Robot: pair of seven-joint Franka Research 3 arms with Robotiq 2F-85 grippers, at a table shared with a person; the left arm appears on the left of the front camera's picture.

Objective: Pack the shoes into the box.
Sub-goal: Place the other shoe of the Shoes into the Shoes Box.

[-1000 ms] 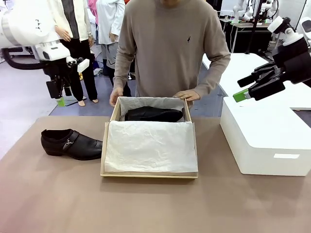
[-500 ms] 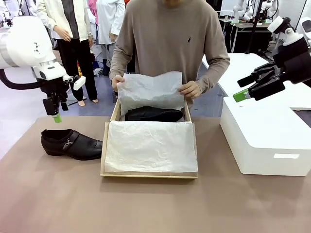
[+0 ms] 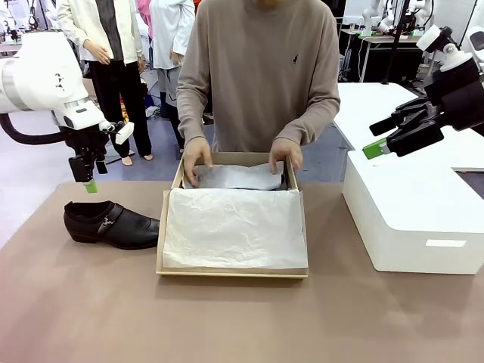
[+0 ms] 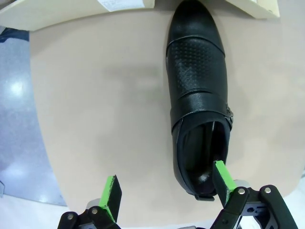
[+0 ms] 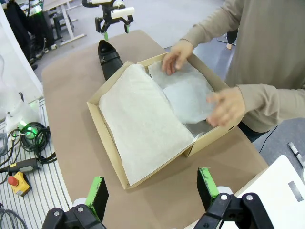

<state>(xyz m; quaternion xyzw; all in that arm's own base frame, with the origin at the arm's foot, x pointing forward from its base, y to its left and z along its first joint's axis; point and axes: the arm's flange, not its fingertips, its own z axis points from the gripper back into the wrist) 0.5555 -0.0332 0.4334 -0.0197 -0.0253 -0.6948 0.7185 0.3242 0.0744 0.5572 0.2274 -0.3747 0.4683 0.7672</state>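
One black leather shoe [image 3: 110, 223] with a strap and buckle lies on its sole on the table, left of the tan box [image 3: 231, 273]. My left gripper [image 3: 89, 181] hangs open just above its heel end. In the left wrist view the shoe [image 4: 198, 86] points away and the open gripper [image 4: 167, 188] has one green pad [image 4: 223, 179] over the heel opening. White tissue paper [image 3: 234, 227] lines the box [image 5: 209, 140]. The person's hands [image 3: 197, 157] press a tissue flap down in the far part. My right gripper [image 3: 376, 138] is open, high at the right, holding nothing [image 5: 152, 188].
A large white block [image 3: 412, 219] stands on the table right of the box, under my right gripper. The box's side wall [image 4: 71, 12] lies just beyond the shoe's toe. The person stands at the far edge. Bare tabletop [image 3: 227, 325] stretches along the front.
The person lifted the far tissue flap and folded it down over the shoe lying in the box. My left gripper came down and nearer to the table shoe's heel. The right arm stayed still.
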